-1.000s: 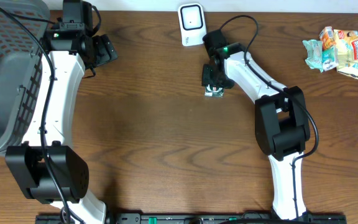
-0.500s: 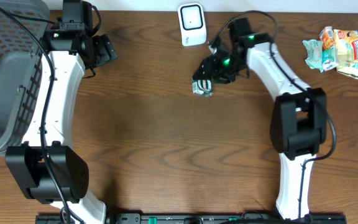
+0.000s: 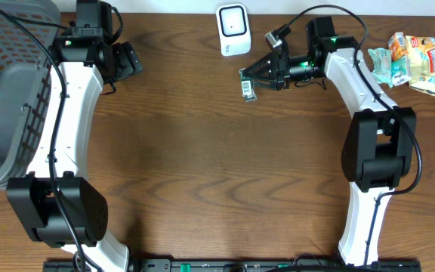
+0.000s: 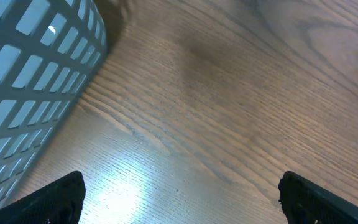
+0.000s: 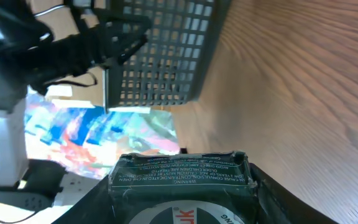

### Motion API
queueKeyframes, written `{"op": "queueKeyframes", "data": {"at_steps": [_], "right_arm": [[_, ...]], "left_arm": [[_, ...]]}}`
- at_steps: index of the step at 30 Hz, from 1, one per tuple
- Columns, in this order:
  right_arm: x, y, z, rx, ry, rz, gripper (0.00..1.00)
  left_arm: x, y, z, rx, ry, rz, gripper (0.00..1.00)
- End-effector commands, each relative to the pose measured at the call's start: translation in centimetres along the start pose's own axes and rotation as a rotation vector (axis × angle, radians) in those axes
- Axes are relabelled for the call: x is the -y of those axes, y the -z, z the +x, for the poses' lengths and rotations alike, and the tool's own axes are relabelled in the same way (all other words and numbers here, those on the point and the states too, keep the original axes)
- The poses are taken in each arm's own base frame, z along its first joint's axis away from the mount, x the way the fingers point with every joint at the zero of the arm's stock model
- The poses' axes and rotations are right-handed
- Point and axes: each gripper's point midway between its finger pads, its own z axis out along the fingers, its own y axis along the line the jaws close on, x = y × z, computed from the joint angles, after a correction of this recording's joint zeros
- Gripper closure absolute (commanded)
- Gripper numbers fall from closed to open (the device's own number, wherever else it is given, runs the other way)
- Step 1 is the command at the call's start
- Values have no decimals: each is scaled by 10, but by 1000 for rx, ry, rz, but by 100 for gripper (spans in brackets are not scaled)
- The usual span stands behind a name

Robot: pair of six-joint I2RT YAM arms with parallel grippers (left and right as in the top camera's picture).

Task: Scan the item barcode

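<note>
A brown wooden table point(image 3: 202, 166) holds a grey mesh basket point(image 3: 6, 91) at its left edge. A heap of snack packets point(image 3: 410, 64) lies at the far right. The left gripper point(image 3: 131, 62) hangs near the basket, jaws spread wide and empty. The right gripper point(image 3: 252, 74) clamps a small dark-green packet point(image 3: 248, 87), barcode facing up, near the white scanner point(image 3: 232, 30).

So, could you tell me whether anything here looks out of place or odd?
Nothing looks spilled or damaged. The only untidy spot is the crumpled snack packets heaped at the far right; the right pincer holds its item near the scanner.
</note>
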Motion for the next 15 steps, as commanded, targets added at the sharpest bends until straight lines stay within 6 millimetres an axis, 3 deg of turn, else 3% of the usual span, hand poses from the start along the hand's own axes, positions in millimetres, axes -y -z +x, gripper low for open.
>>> {"op": "queueKeyframes", "data": {"at_steps": [1, 15], "right_arm": [[-32, 4, -4, 8, 92, -86, 53], [-29, 3, -4, 8, 91, -67, 53]], "left_arm": [[-1, -1, -2, 5, -6, -12, 2], [-1, -1, -2, 5, -6, -12, 2]]}}
